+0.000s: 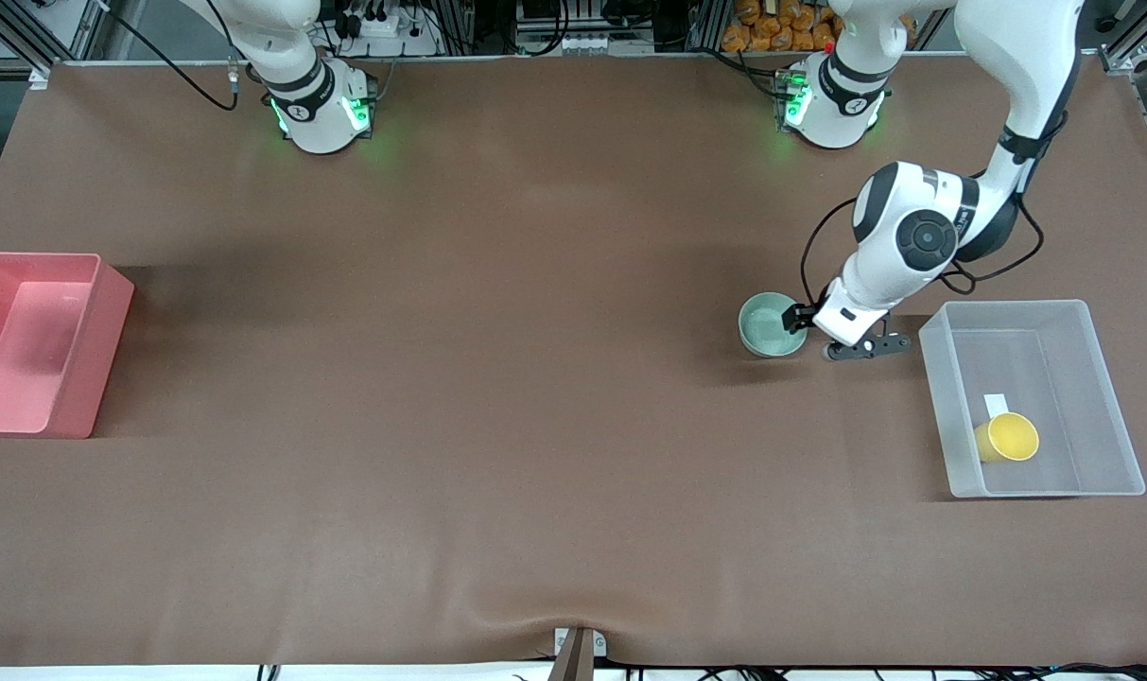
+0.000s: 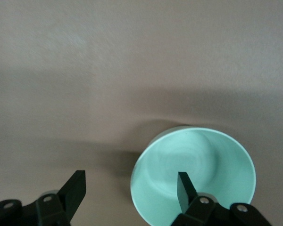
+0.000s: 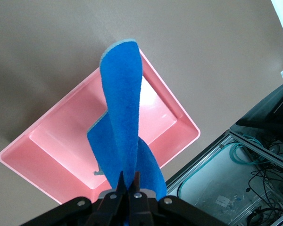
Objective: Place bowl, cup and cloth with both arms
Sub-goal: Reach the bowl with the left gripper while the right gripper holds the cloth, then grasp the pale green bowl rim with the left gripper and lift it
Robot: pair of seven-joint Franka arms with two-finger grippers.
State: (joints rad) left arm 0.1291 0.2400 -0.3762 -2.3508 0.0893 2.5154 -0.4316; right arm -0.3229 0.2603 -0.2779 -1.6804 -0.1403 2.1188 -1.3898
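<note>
Right wrist view: right pincer (image 3: 128,182) pinches soft blue cloth (image 3: 123,136) (hanging crumpled).

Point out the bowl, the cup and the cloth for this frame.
bowl (image 1: 768,324): front view, on its pale green inner floor.
cup (image 1: 1012,436): front view, on its yellow open mouth, lying in the clear bin.
cloth (image 3: 124,117): right wrist view, on the hanging blue fabric.

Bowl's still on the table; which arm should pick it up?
Left. Its tool is open astride the bowl rim, beside the clear bin. The right tool holds the cloth over the pink bin.
</note>
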